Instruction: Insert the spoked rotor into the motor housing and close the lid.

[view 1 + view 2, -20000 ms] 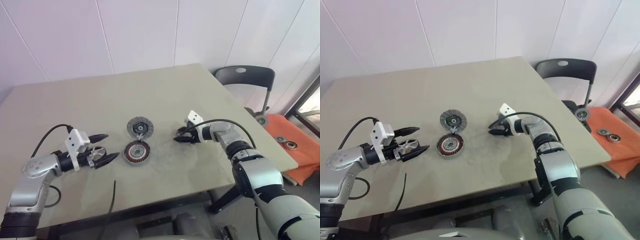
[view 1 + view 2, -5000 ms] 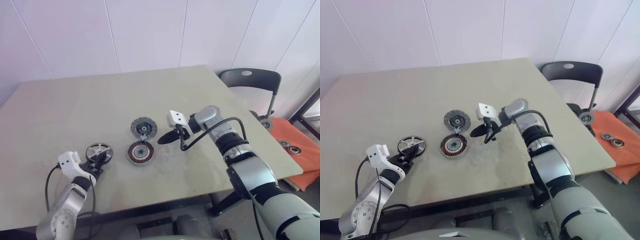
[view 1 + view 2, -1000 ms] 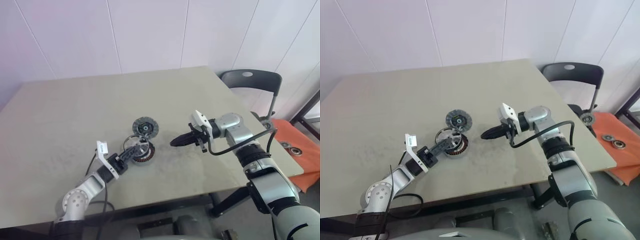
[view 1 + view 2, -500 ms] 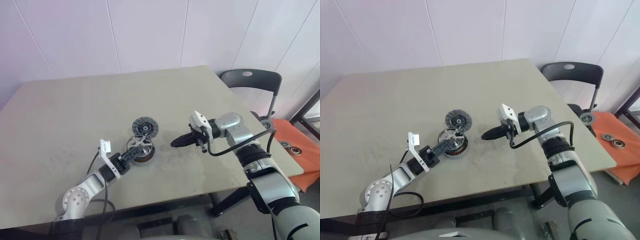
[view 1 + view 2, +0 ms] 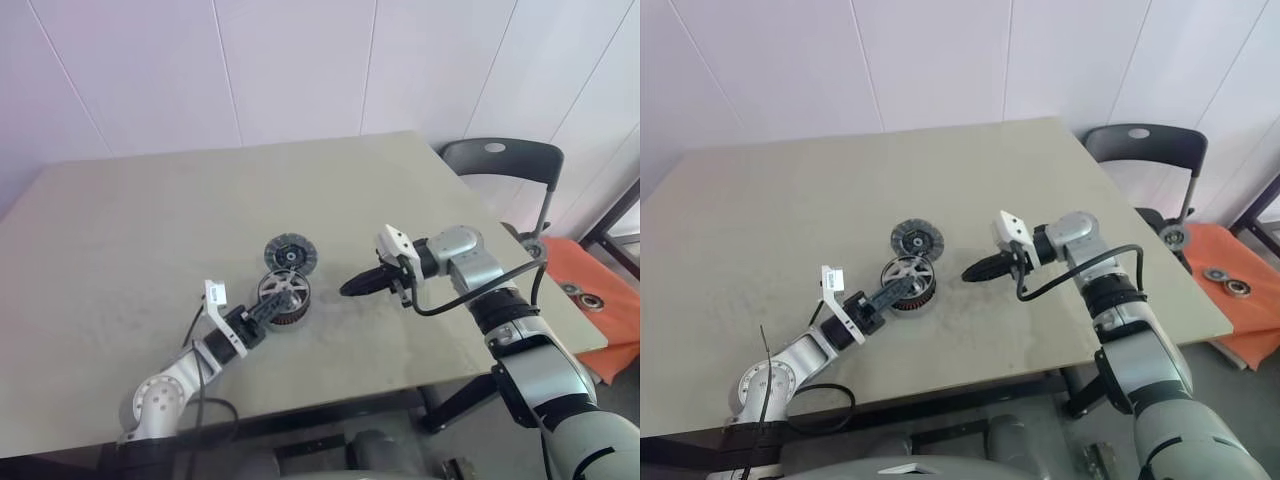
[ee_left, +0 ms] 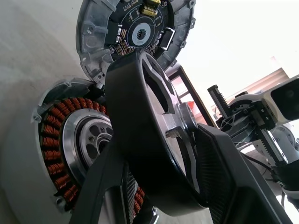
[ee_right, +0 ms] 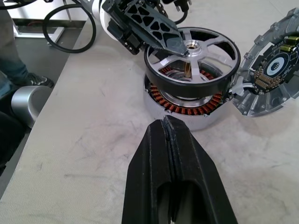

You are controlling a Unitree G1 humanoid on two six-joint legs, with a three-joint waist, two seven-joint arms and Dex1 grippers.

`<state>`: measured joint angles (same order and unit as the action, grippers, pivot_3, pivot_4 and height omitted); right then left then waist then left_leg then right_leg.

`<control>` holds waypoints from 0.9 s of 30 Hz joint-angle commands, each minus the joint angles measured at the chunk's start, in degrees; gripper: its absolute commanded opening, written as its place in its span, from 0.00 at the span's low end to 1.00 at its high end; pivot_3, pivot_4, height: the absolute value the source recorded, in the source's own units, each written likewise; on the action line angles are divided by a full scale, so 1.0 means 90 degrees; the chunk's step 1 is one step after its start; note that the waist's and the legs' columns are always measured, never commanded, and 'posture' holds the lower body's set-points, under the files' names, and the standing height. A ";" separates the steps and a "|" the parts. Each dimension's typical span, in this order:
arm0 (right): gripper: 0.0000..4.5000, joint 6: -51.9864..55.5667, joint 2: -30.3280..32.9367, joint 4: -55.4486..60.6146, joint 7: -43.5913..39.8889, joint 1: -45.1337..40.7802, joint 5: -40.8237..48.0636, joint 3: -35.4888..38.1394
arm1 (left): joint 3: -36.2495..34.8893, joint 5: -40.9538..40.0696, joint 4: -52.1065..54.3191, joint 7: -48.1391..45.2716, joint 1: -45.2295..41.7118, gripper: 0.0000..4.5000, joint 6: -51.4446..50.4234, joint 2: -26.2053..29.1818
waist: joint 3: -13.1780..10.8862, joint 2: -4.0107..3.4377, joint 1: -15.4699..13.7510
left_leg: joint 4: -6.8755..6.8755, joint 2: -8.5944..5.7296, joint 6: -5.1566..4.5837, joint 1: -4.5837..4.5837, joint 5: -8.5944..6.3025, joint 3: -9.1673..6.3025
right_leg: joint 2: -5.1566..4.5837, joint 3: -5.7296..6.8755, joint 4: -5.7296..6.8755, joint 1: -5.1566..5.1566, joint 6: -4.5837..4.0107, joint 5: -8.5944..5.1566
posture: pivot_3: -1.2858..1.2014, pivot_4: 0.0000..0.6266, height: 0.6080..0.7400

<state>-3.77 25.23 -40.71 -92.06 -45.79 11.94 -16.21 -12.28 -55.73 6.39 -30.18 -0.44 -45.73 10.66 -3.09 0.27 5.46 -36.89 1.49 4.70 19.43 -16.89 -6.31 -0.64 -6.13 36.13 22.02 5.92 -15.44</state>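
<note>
Since one second ago the left gripper (image 5: 268,305) has carried the spoked rotor (image 5: 283,289) slightly further over the motor housing (image 7: 187,105); the wheel now sits squarely above the copper windings rather than a little to their left. The right arm has kept its station.

Nearest the robot, the left gripper is clamped on the spoked rotor, one finger over the spokes by the hub and the other under the rim. The wheel is tilted slightly, and its shaft points down into the housing's silver centre. Whether the rim already touches the windings cannot be judged with confidence; the right wrist view suggests a narrow gap.

The motor housing rests flat on the table (image 5: 120,230), directly beneath the rotor.

To the right of it, well apart, the right gripper (image 5: 348,288) hovers above the table with its fingers pressed together, holding nothing, its tips aimed toward the housing.

Just beyond the housing, touching or nearly touching its far edge, lies the lid (image 5: 291,253), flat, inner face with its circuit board upward.

Farthest, past the table's right corner, stands a dark chair (image 5: 498,160).
</note>
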 commanded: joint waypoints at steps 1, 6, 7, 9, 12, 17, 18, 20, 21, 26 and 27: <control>0.00 -0.0072 -0.0014 0.0140 0.0016 -0.0075 0.0010 0.0199 | -0.0120 -0.0104 0.0144 -0.0041 -0.0111 0.35 0.0073 0.0027 | 0.0000 0.0000 0.0001 | 0.0000 0.0000 0.0000 0.0000 0.0000 0.0000 | 0.0000 0.0000 0.0000 0.0000 0.0000 0.0000 | 0.52 0.00 1.00; 0.00 -0.0109 -0.0050 0.0103 0.0047 -0.0071 -0.0044 0.0225 | -0.0105 0.0034 -0.0024 0.0019 -0.0062 0.35 0.0079 0.0036 | 0.0000 0.0000 0.0000 | 0.0000 0.0000 0.0000 0.0001 0.0000 0.0000 | 0.0000 0.0000 0.0000 0.0001 0.0000 0.0000 | 0.52 0.00 1.00; 0.00 -0.0114 -0.0058 0.0096 0.0048 -0.0073 -0.0052 0.0232 | -0.0088 0.0052 -0.0057 0.0028 -0.0068 0.35 0.0075 0.0031 | 0.0000 0.0000 -0.0001 | 0.0000 0.0000 0.0000 0.0001 0.0000 0.0000 | 0.0000 0.0000 0.0000 0.0001 0.0000 0.0000 | 0.52 0.00 1.00; 0.00 -0.0126 -0.0068 0.0076 0.0051 -0.0079 -0.0067 0.0244 | -0.0048 0.0062 -0.0114 0.0058 -0.0095 0.35 0.0058 -0.0007 | 0.0000 0.0000 -0.0001 | 0.0000 0.0000 0.0000 -0.0001 0.0000 0.0000 | 0.0000 0.0000 0.0000 0.0000 -0.0001 -0.0001 | 0.52 0.00 1.00; 0.00 -0.0158 -0.0067 0.0065 0.0064 -0.0069 -0.0098 0.0255 | 0.0061 0.0132 -0.0161 0.0062 -0.0083 0.35 0.0058 -0.0067 | 0.0000 0.0000 -0.0007 | -0.0001 0.0000 0.0000 -0.0002 0.0000 0.0000 | 0.0000 0.0000 0.0000 -0.0003 -0.0012 -0.0007 | 0.52 0.00 1.00; 0.00 -0.0171 -0.0067 0.0052 0.0069 -0.0058 -0.0131 0.0280 | 0.0115 0.0168 -0.0234 0.0066 -0.0107 0.35 0.0044 -0.0116 | 0.0000 0.0000 -0.0010 | -0.0003 -0.0001 0.0000 -0.0002 0.0000 0.0000 | -0.0001 0.0000 -0.0001 -0.0006 -0.0011 -0.0007 | 0.52 0.00 1.00; 0.00 -0.0172 -0.0066 0.0051 0.0069 -0.0054 -0.0136 0.0286 | 0.0114 0.0174 -0.0237 0.0066 -0.0111 0.35 0.0043 -0.0121 | 0.0000 0.0000 -0.0010 | -0.0003 -0.0001 0.0000 -0.0003 0.0000 0.0000 | -0.0001 0.0000 -0.0001 -0.0006 -0.0012 -0.0007 | 0.52 0.00 1.00; 0.00 -0.0173 -0.0063 0.0048 0.0067 -0.0048 -0.0142 0.0294 | 0.0111 0.0184 -0.0236 0.0065 -0.0115 0.35 0.0041 -0.0124 | 0.0000 0.0000 -0.0010 | -0.0003 -0.0001 0.0000 -0.0003 0.0000 0.0000 | -0.0001 0.0000 -0.0001 -0.0006 -0.0012 -0.0007 | 0.52 0.00 1.00; 0.00 -0.0183 -0.0058 0.0039 0.0067 -0.0043 -0.0148 0.0295 | 0.0112 0.0189 -0.0232 0.0063 -0.0122 0.35 0.0041 -0.0124 | 0.0000 0.0000 -0.0009 | -0.0003 -0.0001 0.0000 -0.0003 0.0000 0.0000 | -0.0001 0.0000 -0.0001 -0.0006 -0.0012 -0.0007 | 0.52 0.00 1.00; 0.00 -0.0239 -0.0042 -0.0027 0.0064 -0.0046 -0.0177 0.0298 | 0.0140 0.0163 -0.0062 -0.0011 -0.0159 0.35 0.0041 -0.0128 | 0.0000 0.0000 -0.0010 | -0.0005 -0.0002 0.0000 -0.0003 0.0000 0.0000 | -0.0001 0.0000 -0.0001 -0.0008 -0.0012 -0.0008 | 0.52 0.00 1.00; 0.00 -0.0248 -0.0044 -0.0039 0.0062 -0.0050 -0.0180 0.0300 | 0.0143 0.0150 -0.0021 -0.0018 -0.0158 0.35 0.0032 -0.0128 | 0.0000 0.0000 -0.0008 | -0.0006 -0.0002 0.0000 -0.0003 0.0000 0.0000 | -0.0001 0.0000 -0.0001 -0.0009 -0.0012 -0.0008 | 0.52 0.00 1.00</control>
<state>-5.20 24.76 -41.37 -91.47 -45.55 9.87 -15.15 -11.99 -54.42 5.15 -30.03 -1.29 -45.35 9.76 -3.09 0.27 5.39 -36.94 1.47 4.70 19.40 -16.89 -6.31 -0.64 -6.14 36.11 21.94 5.81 -15.52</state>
